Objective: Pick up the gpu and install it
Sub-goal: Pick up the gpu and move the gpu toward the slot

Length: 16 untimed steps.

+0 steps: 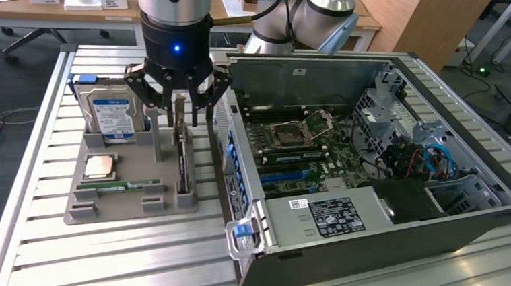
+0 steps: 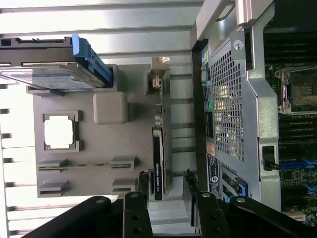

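The gpu (image 1: 182, 159) is a thin dark card standing on edge in a slot of the grey holder tray (image 1: 117, 197), just beside the open computer case (image 1: 371, 164). My gripper (image 1: 178, 119) hangs directly over the card's far end, open, its black fingers (image 1: 162, 103) spread to either side of the top edge. In the wrist view the gpu (image 2: 158, 148) runs as a narrow strip between the two fingertips (image 2: 143, 181), with a gap on each side. My gripper (image 2: 166, 184) holds nothing.
The tray (image 2: 99, 144) also carries a silver hard drive (image 1: 111, 114) standing upright, a processor chip (image 1: 101, 165) and a green memory stick (image 1: 126, 186). The case's metal rear wall (image 2: 233, 114) stands close beside the gpu. Blue slots (image 1: 285, 177) show on the motherboard inside.
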Each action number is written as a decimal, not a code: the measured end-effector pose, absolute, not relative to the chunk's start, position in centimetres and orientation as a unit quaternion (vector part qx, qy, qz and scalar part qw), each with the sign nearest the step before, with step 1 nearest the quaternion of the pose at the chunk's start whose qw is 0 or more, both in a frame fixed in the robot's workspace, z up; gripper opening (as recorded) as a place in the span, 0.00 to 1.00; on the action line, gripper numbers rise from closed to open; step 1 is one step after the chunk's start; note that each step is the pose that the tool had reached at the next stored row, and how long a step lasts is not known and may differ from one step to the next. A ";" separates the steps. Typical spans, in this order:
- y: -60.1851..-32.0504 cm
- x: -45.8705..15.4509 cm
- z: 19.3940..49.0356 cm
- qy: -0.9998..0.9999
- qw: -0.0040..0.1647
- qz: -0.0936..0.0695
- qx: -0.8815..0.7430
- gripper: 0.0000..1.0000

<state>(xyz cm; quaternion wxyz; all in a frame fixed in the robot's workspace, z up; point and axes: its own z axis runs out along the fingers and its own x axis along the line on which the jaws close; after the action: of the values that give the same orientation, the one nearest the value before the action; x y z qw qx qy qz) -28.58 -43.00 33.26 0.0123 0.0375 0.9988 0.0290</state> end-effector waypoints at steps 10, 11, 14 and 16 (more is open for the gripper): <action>-42.9 -28.6 33.2 0.999 0.012 0.029 0.037 0.42; -42.9 -28.6 33.2 0.999 0.012 0.029 0.037 0.42; -42.9 -28.6 33.2 0.999 0.012 0.029 0.037 0.42; -42.9 -28.6 33.2 0.999 0.012 0.029 0.037 0.42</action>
<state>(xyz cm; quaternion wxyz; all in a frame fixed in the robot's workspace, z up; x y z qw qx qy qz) -28.58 -42.90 33.23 0.0123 0.0375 0.9988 0.0291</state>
